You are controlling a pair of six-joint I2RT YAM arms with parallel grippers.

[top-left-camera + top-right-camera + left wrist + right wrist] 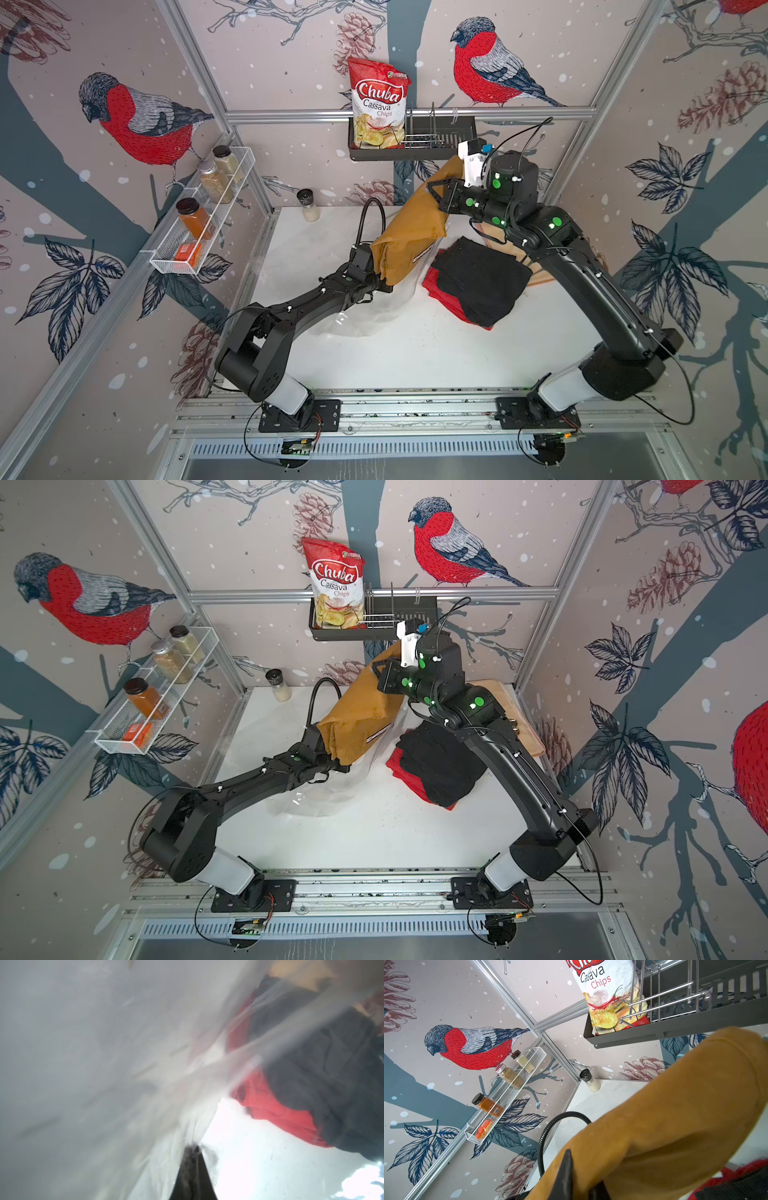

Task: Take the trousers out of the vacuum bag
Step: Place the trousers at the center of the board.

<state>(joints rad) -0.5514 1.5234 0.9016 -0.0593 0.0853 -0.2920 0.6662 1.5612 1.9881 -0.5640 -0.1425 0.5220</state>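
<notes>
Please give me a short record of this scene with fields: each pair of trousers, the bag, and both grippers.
mustard trousers: lifted, hanging above the table
black trousers: lying on the red trousers, outside the vacuum bag
red trousers: on the table
vacuum bag: crumpled clear plastic on the table
left gripper: shut on the vacuum bag
right gripper: shut on the mustard trousers

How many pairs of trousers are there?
3. The mustard-brown trousers are held up in the air by the right gripper. The black trousers lie on top of the red trousers on the table. More could be hidden underneath.
</notes>
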